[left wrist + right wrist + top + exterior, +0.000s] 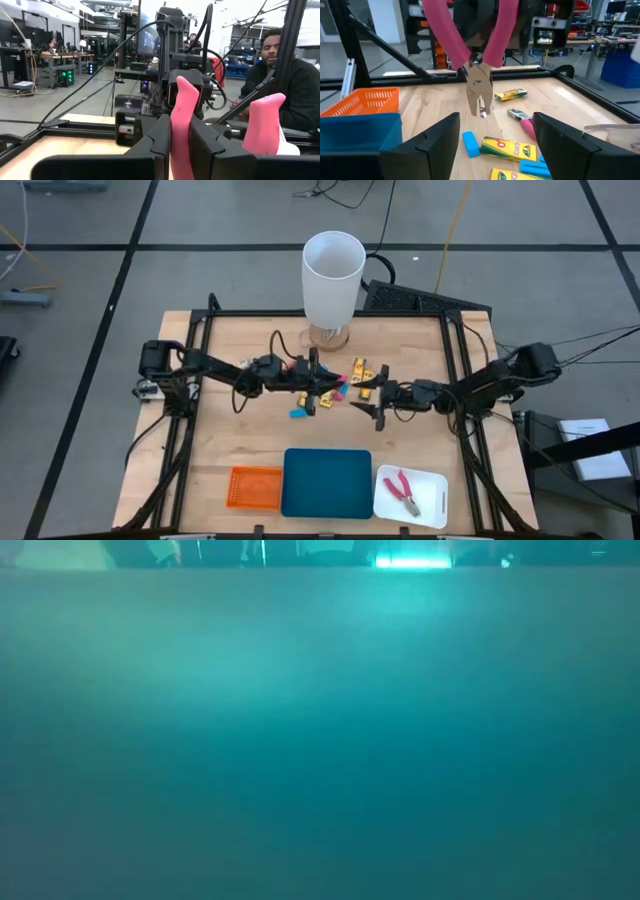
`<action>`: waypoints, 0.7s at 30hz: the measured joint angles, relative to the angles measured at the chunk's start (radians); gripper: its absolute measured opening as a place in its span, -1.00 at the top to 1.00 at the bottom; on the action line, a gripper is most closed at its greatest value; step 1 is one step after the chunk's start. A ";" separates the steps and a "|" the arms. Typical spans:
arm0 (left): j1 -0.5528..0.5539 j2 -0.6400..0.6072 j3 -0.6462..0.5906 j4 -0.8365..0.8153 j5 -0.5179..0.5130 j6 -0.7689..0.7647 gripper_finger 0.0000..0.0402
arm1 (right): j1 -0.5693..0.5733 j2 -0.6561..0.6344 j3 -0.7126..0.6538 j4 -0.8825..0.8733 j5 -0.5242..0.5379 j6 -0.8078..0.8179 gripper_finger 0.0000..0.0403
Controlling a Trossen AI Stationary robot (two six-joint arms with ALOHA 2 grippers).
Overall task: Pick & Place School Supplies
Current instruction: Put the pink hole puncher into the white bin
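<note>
Left gripper: your left gripper (pixel 318 388) sits mid-table, its fingers (pixel 155 142) pinched on one pink handle of a pair of pliers (pixel 184 117); the second handle stands free beside them.
Held pliers: from the right wrist view you see them hanging nose down above the wood, handles spread.
Right gripper: your right gripper (pixel 377 404) hovers just right of the left one, its fingers (pixel 437 140) spread wide with nothing between them.
Loose supplies: yellow crayon boxes (pixel 508 148) and light-blue blocks (pixel 470 143) lie scattered on the wood between and below the two grippers; another pink-handled tool (pixel 521 119) lies among them.
White tray: you have red-handled pliers (pixel 402 489) lying in the white tray (pixel 432 482) at the front right.
Other trays: the teal tray (pixel 327 481) sits at front centre, with the orange basket (pixel 254 487) touching its left side.
Surface: a light wooden table (pixel 230 428) in a black frame; a tall white cylinder (pixel 332 278) stands at its far edge.
Room: grey floor with cables, workbenches behind, and a person in dark clothing (pixel 295 90) seated beyond the table.
Low view: you get only a teal blur.
</note>
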 joint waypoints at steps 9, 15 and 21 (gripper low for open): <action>-0.023 0.000 0.000 0.000 -0.021 0.020 0.75 | 0.000 0.125 0.106 0.003 -0.002 0.009 -0.32; -0.023 0.000 0.000 -0.015 -0.021 0.021 0.80 | 0.000 0.176 0.148 0.004 -0.003 0.008 -0.53; -0.024 0.000 0.000 -0.015 -0.022 0.023 0.73 | 0.000 0.182 0.178 0.015 -0.002 0.034 -0.57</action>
